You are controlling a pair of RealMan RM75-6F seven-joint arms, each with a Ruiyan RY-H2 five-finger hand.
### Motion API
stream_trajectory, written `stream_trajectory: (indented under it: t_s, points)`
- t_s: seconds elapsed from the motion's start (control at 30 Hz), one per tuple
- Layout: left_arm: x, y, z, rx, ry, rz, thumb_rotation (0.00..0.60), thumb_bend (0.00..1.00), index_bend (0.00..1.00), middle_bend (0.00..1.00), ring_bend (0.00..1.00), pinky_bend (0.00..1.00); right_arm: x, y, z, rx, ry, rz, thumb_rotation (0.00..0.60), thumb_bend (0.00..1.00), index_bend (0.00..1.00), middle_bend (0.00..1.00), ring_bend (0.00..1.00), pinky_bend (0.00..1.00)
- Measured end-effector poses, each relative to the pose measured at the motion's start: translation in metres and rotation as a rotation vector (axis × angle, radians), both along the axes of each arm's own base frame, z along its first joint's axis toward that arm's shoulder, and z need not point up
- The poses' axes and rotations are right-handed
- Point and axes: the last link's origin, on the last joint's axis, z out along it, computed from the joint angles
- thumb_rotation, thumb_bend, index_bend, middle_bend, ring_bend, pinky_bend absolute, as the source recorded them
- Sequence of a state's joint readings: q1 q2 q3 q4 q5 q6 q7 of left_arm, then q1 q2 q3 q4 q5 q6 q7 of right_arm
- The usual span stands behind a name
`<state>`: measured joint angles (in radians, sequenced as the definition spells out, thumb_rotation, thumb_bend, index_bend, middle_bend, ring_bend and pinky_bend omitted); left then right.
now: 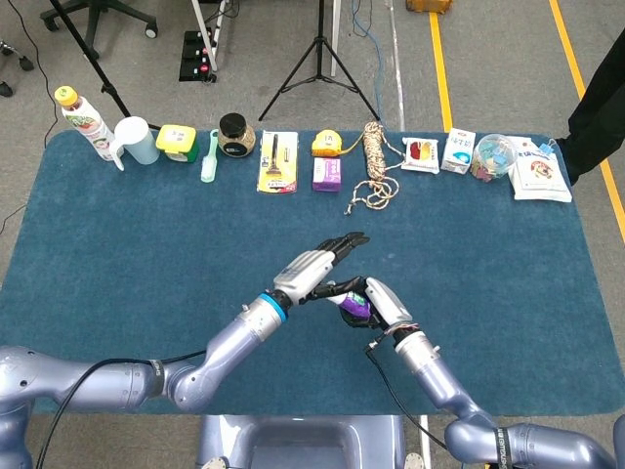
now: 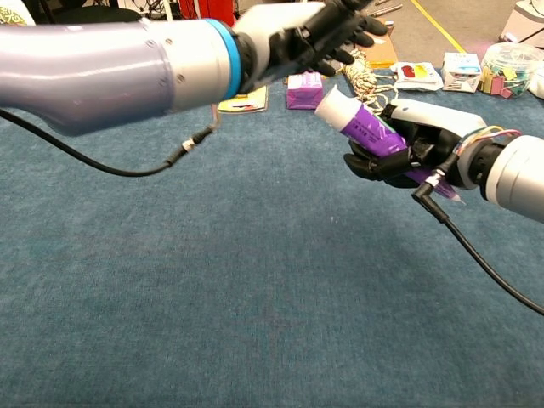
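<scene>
My right hand [image 2: 416, 149] is wrapped around a purple tube [image 2: 361, 126], holding it above the blue tabletop [image 1: 117, 234] with its white cap end tilted up and toward my left hand [image 2: 319, 30]. The left hand hovers just above and beside that cap, apart from it, fingers stretched out and spread, holding nothing. Beyond both hands, well apart, lie a coil of rope [image 1: 375, 161] and a small purple box [image 1: 327, 174].
</scene>
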<state>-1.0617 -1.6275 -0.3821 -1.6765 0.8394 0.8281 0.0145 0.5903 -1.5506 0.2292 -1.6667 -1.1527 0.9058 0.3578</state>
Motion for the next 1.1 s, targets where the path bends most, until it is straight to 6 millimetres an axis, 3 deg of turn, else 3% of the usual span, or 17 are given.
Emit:
stream_trajectory:
  t_s: [0.17,0.27,0.47,0.6,0.7,0.77,1.1]
  points:
    - [-0.016,0.005,0.021,0.061,0.032,-0.008,0.0,0.0,0.0,0.0,0.0,0.0,-0.015,-0.004,0.002,-0.01,0.093,0.017,0.6,0.61,0.79,0.83,0.88,0.99]
    - [-0.029,0.008,0.037,0.1,0.064,-0.011,0.0,0.0,0.0,0.0,0.0,0.0,-0.024,-0.005,0.002,-0.012,0.17,0.042,0.6,0.62,0.69,0.74,0.77,0.89]
    - [-0.066,0.006,0.067,0.174,0.157,-0.014,0.0,0.0,0.0,0.0,0.0,0.0,-0.041,-0.008,0.0,0.0,0.329,0.099,0.6,0.62,0.48,0.52,0.48,0.53]
    - [-0.094,0.002,0.079,0.219,0.242,-0.02,0.0,0.0,0.0,0.0,0.0,0.0,-0.048,-0.008,-0.001,0.001,0.411,0.133,0.6,0.57,0.23,0.24,0.18,0.18]
    - [-0.11,-0.002,0.085,0.243,0.3,-0.032,0.0,0.0,0.0,0.0,0.0,0.0,-0.052,-0.008,-0.001,0.019,0.458,0.148,0.6,0.54,0.06,0.07,0.04,0.04]
    - [-0.117,-0.005,0.086,0.255,0.327,-0.038,0.0,0.0,0.0,0.0,0.0,0.0,-0.054,-0.008,0.0,0.028,0.476,0.149,0.6,0.53,0.0,0.0,0.0,0.0]
    - [-0.139,-0.006,0.087,0.297,0.395,-0.041,0.0,0.0,0.0,0.0,0.0,0.0,-0.052,-0.013,0.011,0.013,0.501,0.153,0.6,0.48,0.0,0.0,0.0,0.0]
